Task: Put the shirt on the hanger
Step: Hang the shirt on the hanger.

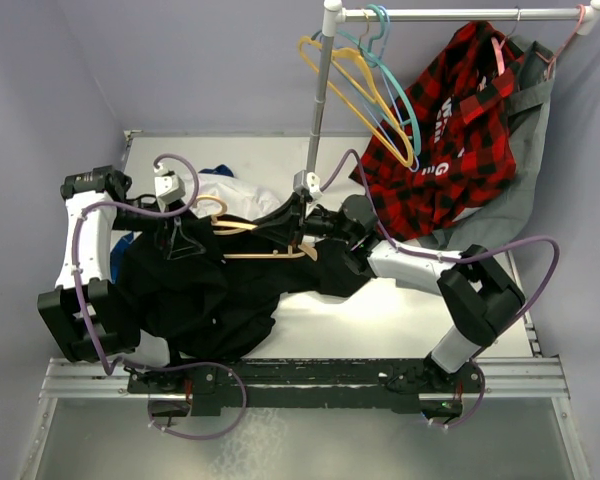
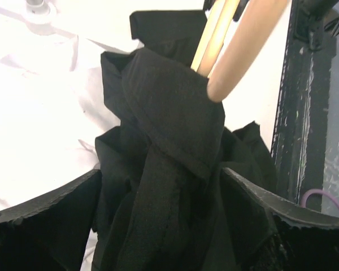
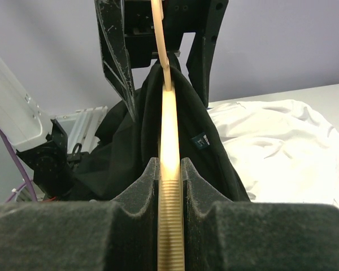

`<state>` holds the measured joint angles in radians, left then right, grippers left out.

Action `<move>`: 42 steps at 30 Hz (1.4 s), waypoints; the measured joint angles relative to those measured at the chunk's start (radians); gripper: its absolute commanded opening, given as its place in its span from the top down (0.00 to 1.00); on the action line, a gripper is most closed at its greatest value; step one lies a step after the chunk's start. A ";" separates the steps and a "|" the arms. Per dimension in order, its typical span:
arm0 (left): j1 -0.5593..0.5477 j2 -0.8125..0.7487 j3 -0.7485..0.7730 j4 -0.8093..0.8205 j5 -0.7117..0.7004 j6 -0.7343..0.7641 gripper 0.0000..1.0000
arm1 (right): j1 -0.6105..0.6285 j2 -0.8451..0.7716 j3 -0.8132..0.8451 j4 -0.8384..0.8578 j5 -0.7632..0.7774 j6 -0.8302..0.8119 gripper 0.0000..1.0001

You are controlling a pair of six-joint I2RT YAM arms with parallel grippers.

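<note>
The black shirt [image 1: 210, 295] lies bunched on the table's left half. The tan wooden hanger [image 1: 265, 254] lies across its upper edge. My right gripper [image 1: 306, 242] is shut on the hanger's flat arm [image 3: 170, 130], whose far end goes into the shirt's collar [image 3: 186, 113]. My left gripper [image 1: 185, 242] is open round a thick bunch of the shirt [image 2: 169, 130], with its fingers [image 2: 51, 209] on either side. The hanger's rounded end [image 2: 243, 45] pokes into the fabric just above that bunch.
A white shirt [image 1: 232, 190] lies behind the black one and also shows in the right wrist view [image 3: 271, 147]. A rack pole [image 1: 320, 100] stands at the back. On its bar hang yellow [image 1: 355, 90] and teal [image 1: 392, 85] hangers, a red plaid shirt [image 1: 450, 130] and grey cloth [image 1: 525, 170].
</note>
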<state>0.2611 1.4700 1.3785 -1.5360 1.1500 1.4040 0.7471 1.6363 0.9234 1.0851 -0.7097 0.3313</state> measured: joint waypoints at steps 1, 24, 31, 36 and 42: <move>0.000 0.000 0.000 0.001 0.014 -0.008 0.09 | 0.000 0.000 0.000 0.003 0.000 0.000 1.00; -0.006 0.071 -0.132 0.000 0.320 0.224 1.00 | -0.005 0.018 0.002 0.046 0.003 0.006 1.00; -0.007 0.077 -0.085 -0.001 0.253 0.212 1.00 | 0.002 0.018 0.002 0.059 0.000 0.008 1.00; -0.007 0.076 -0.072 0.001 0.234 0.209 1.00 | 0.002 0.017 0.002 0.053 0.003 0.001 0.65; 0.022 0.075 0.050 0.001 0.191 0.201 1.00 | -0.070 -0.174 -0.085 -0.103 0.108 -0.048 0.00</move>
<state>0.2829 1.5452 1.4288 -1.5352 1.3411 1.6047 0.6773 1.4624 0.8379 0.9817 -0.6022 0.2836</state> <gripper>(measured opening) 0.055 0.981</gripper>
